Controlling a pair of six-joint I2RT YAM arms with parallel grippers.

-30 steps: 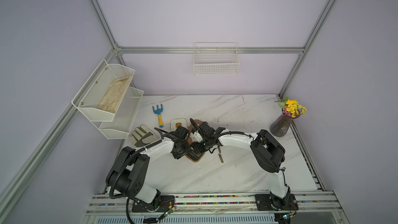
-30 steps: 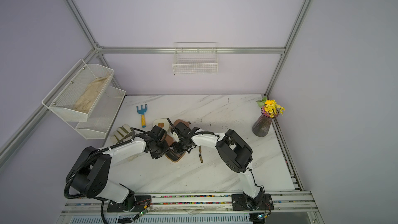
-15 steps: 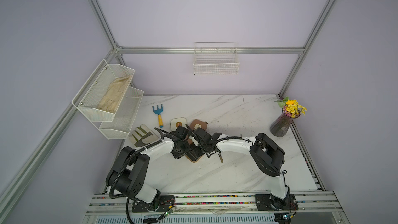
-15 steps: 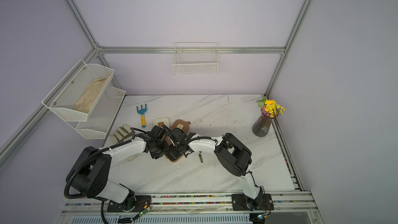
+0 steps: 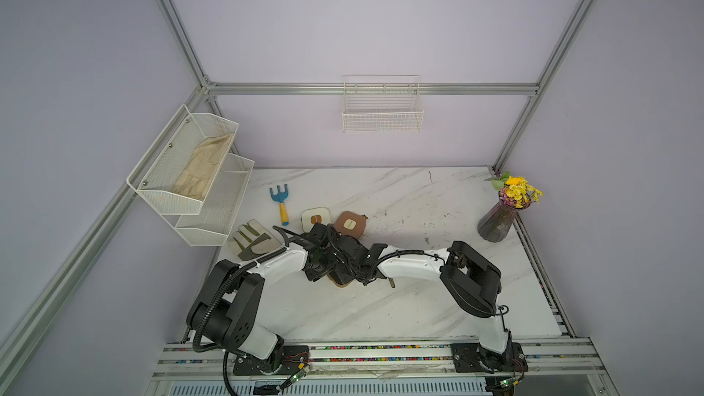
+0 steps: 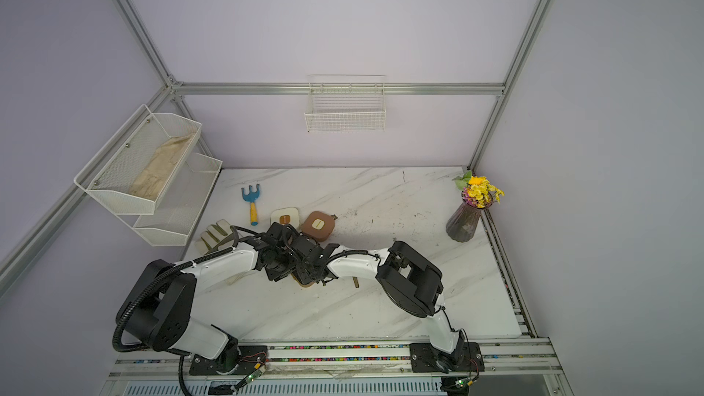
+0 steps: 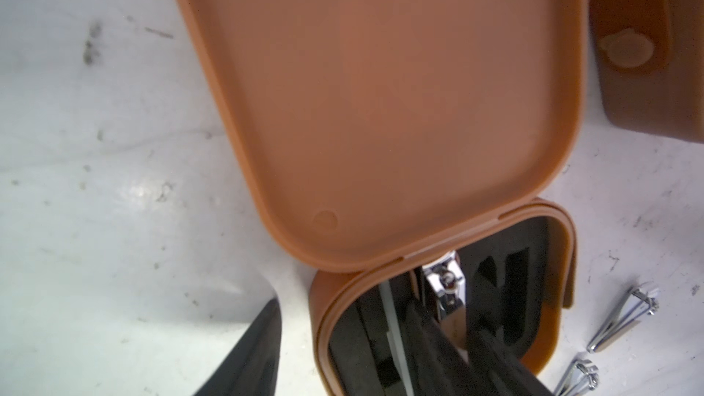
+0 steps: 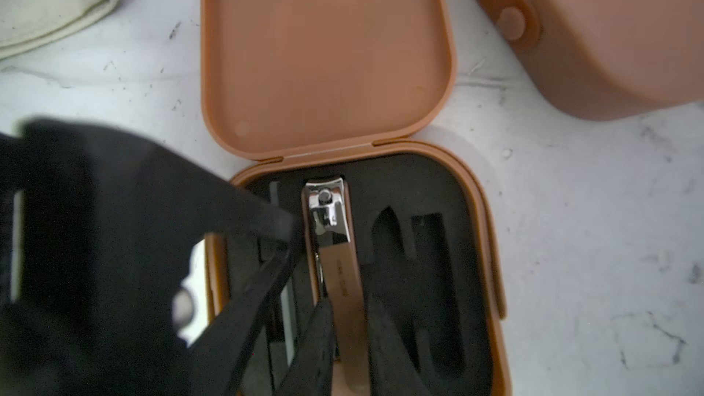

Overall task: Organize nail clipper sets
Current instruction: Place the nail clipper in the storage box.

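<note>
As my left gripper (image 8: 288, 232) sits half open with its fingers astride the side wall of the open brown rounded-square hinged case (image 8: 480, 260), left of centre toward the counter's (image 5: 419, 310) front edge, my right gripper (image 8: 348, 306) grasps the slim silver-and-bronze metal nail clipper (image 8: 328, 207) lying in the black lining (image 8: 419, 192).

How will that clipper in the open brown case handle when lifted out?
The nail clipper looks like rigid metal, so it shouldn't flex. Its polished sides may slip in the right gripper. The snug foam insert could drag.
</note>
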